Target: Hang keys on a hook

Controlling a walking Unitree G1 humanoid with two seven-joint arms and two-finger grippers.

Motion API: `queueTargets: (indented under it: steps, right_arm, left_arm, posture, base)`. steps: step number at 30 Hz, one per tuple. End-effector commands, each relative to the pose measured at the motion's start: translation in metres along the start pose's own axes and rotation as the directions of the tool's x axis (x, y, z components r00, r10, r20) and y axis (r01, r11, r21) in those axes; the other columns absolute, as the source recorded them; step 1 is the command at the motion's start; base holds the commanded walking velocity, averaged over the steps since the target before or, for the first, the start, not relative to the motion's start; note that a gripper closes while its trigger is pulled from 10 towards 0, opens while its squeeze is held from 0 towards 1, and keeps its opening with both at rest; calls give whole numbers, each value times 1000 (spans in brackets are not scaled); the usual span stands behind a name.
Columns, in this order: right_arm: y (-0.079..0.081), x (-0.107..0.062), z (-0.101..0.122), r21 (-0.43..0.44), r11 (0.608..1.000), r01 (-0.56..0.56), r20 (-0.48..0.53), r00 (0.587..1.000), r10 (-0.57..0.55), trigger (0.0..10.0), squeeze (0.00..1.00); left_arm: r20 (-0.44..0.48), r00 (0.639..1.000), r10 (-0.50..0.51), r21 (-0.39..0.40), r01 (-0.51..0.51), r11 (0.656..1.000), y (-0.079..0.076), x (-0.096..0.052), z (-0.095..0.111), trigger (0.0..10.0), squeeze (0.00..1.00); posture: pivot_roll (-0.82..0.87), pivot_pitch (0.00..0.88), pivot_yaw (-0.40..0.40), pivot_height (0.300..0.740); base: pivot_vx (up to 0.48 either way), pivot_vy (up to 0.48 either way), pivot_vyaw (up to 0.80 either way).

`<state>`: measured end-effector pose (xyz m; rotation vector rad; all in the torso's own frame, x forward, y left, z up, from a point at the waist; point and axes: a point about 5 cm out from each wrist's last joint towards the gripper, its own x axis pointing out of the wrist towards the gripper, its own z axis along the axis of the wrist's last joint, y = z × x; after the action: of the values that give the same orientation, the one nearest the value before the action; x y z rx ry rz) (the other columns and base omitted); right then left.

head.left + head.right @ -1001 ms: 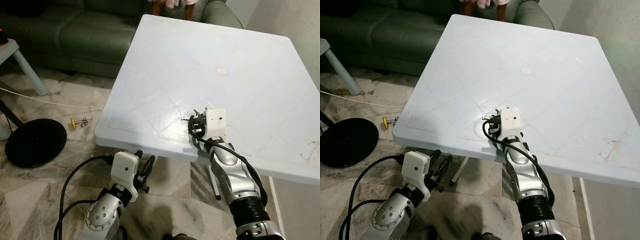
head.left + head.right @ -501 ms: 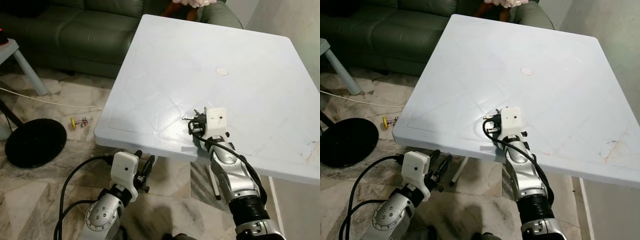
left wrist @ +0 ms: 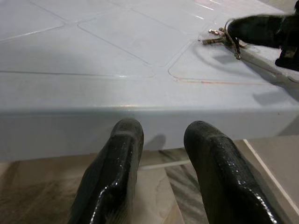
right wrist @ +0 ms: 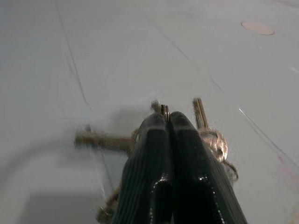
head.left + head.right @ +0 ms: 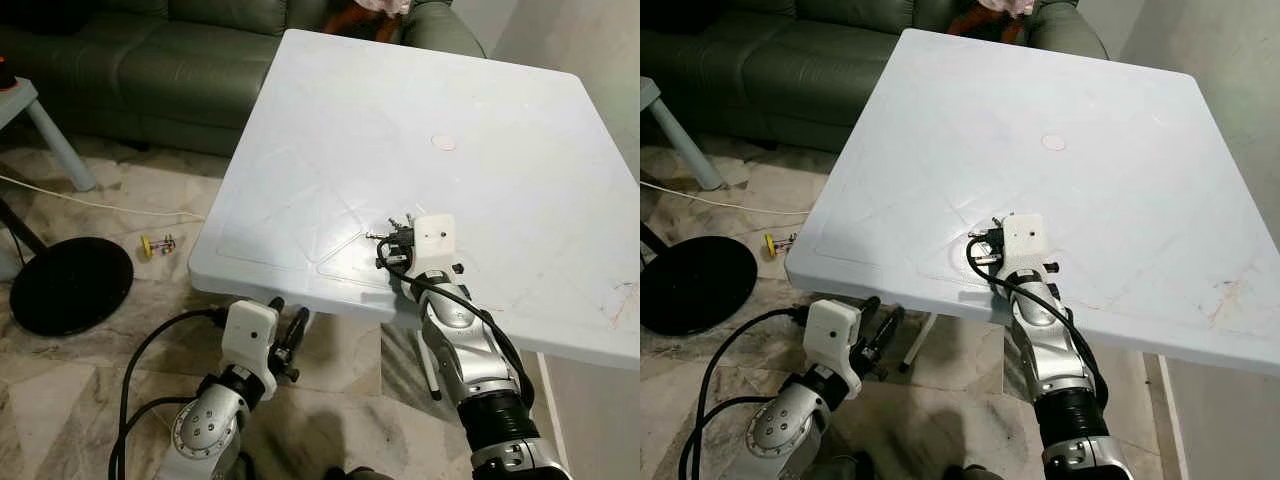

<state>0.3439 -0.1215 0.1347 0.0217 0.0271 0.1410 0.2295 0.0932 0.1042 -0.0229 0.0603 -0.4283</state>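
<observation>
A bunch of metal keys (image 4: 208,137) on a ring lies on the white table (image 5: 500,120) near its front edge. My right gripper (image 4: 167,122) is shut on the key ring, and key blades stick out on both sides of its fingers. From the head, the right gripper (image 5: 397,240) reaches over the table edge with the keys (image 5: 378,237) at its tip. My left gripper (image 3: 161,133) is open, below and just in front of the table's front edge; it also appears low down as the left gripper (image 5: 288,335). No hook can be seen.
A green sofa (image 5: 150,60) stands behind the table. On the marble floor to the left are a black round base (image 5: 70,285), a small toy (image 5: 158,243), a white cable (image 5: 90,200) and a pale stool leg (image 5: 55,140). A round cap (image 5: 444,142) marks the table's middle.
My right gripper has shifted slightly farther over the table with the keys in it. The left arm has barely moved.
</observation>
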Motion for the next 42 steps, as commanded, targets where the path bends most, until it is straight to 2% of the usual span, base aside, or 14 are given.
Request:
queueTargets:
  steps: [1,6,10,14,19,20,21,22,23,28,33,36,38,42]
  right_arm:
    - [-4,-3,13,71,997,-32,87,996,26,0,0]
    - [-9,-10,28,156,983,-95,223,973,58,0,0]
    - [-17,-15,28,152,986,-64,233,972,28,0,0]
    - [-27,-24,24,91,996,-26,261,965,1,0,0]
    - [-36,-42,13,67,998,0,261,965,-18,0,0]
    - [-38,-47,8,59,998,12,233,972,-26,1569,0]
    - [-38,-47,8,59,998,12,233,972,-26,1569,0]
    - [-40,-50,3,47,999,23,201,979,-32,4863,0]
    - [-42,-51,-1,34,999,31,173,984,-37,10000,0]
    - [-44,-55,-7,4,1000,23,142,990,-23,10000,0]
    - [-48,-58,-1,-22,1000,18,138,990,-15,10000,0]
    - [-47,-61,5,-33,999,1,179,984,5,10000,0]
    - [-44,-64,10,-45,999,-29,222,974,38,10000,0]
    - [-42,-65,11,-44,999,-23,233,972,33,10000,0]
  left_arm:
    - [-7,1000,15,-7,-15,1000,0,1,-3,10000,0]
    - [0,999,44,-21,-44,999,4,8,-1,10000,0]
    - [34,997,76,-56,-74,996,11,15,4,10000,0]
    - [50,992,117,-87,-112,990,18,20,5,10000,0]
    - [91,989,116,-85,-109,990,23,27,9,10000,0]
    - [98,988,120,-91,-111,990,23,29,8,10000,0]
    - [98,988,120,-91,-111,990,23,29,8,10000,0]
    - [100,987,122,-98,-112,989,23,30,8,10000,0]
    - [94,987,128,-101,-119,988,23,31,7,10000,0]
    - [74,988,133,-155,-120,981,19,34,3,10000,0]
    - [31,987,159,-142,-153,978,12,20,-16,10000,0]
    - [86,982,168,-123,-157,980,13,14,-5,10000,0]
    - [147,969,197,-148,-175,973,20,11,9,10000,0]
    - [191,956,225,-161,-195,967,27,10,20,10000,0]
  posture:
    - [166,165,-128,736]
    - [165,145,-129,736]
    - [159,120,-128,736]
    - [147,95,-124,736]
    - [133,59,-119,736]
    - [130,55,-118,736]
    - [130,55,-118,736]
    - [123,54,-119,736]
    - [119,59,-126,736]
    - [114,71,-134,736]
    - [104,108,-158,736]
    - [118,123,-166,736]
    - [125,125,-168,736]
    - [133,122,-164,736]
  base:
    - [0,0,0]
    - [0,0,0]
    - [0,0,0]
    - [0,0,0]
    - [0,0,0]
    - [0,0,0]
    - [0,0,0]
    - [0,0,0]
    - [0,0,0]
    - [0,0,0]
    - [0,0,0]
    - [0,0,0]
    - [0,0,0]
    - [0,0,0]
